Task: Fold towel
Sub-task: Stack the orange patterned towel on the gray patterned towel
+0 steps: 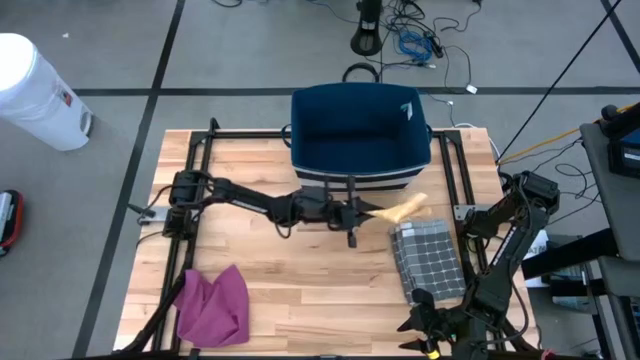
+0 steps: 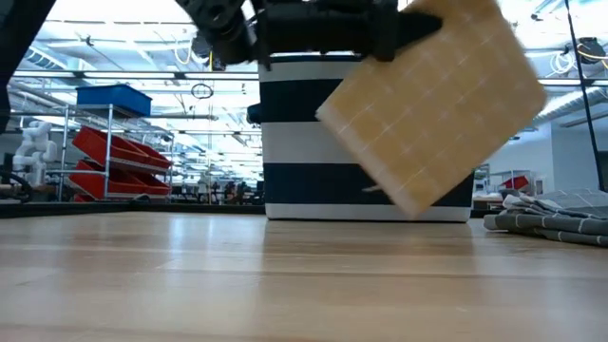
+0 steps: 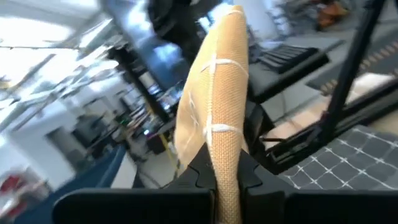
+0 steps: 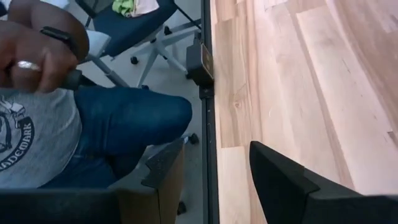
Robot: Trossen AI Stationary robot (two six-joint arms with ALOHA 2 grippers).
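Overhead, the left gripper [image 1: 372, 212] sits clamped on a folded tan towel [image 1: 403, 209] just at six o'clock of the navy basket [image 1: 360, 135], with a grey checked towel [image 1: 430, 262] at four o'clock and a magenta cloth [image 1: 213, 305] at seven. The low view shows the tan towel [image 2: 432, 104] lifted clear of the table [image 2: 285, 275]. Meanwhile the right gripper [image 4: 211, 174] hangs parted and empty at the table's edge, a seated person [image 4: 68, 124] beyond.

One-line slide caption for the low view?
Left gripper lifts a folded tan towel before the navy-striped basket.
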